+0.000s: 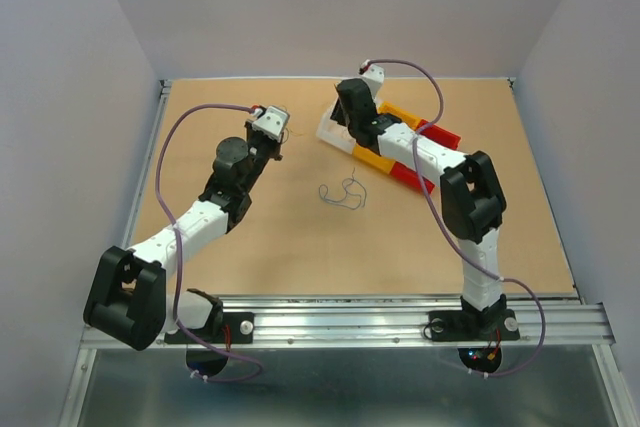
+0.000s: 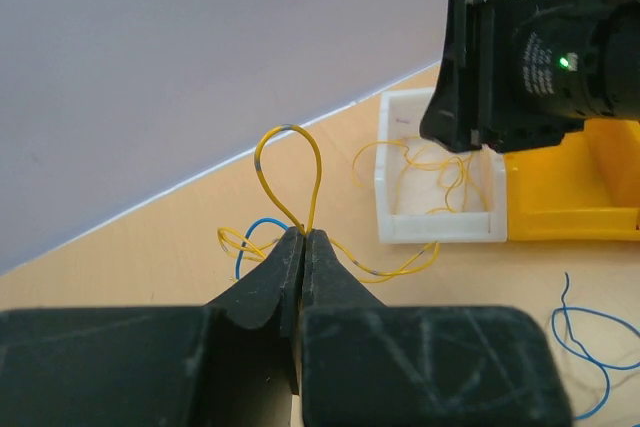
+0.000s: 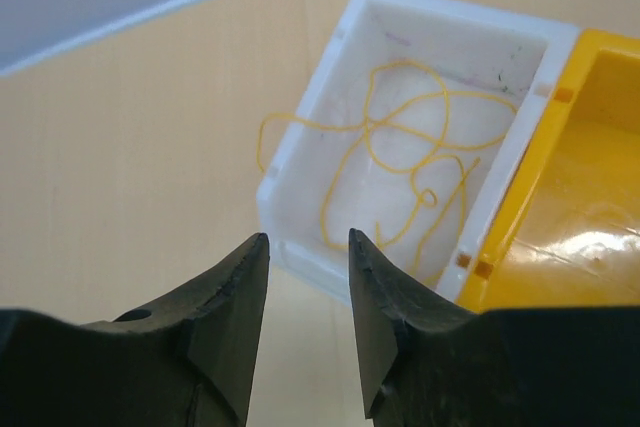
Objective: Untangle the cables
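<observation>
My left gripper (image 2: 303, 235) is shut on a thin yellow wire (image 2: 262, 162) that loops up above the fingertips and trails right over the table. A blue wire (image 2: 250, 229) and more yellow strands lie just behind it. In the top view the left gripper (image 1: 277, 154) is left of centre. A tangle of thin dark and pale wires (image 1: 343, 193) lies mid-table. My right gripper (image 3: 308, 242) is open and empty, just above the near wall of a white bin (image 3: 450, 12) that holds several yellow wires (image 3: 400, 137).
A yellow bin (image 3: 580, 207) adjoins the white bin, and a red bin (image 1: 410, 179) lies partly under the right arm. The right arm's wrist (image 2: 520, 67) hangs over the white bin (image 2: 440, 227). Loose blue wires (image 2: 580, 337) lie to the right of the left gripper.
</observation>
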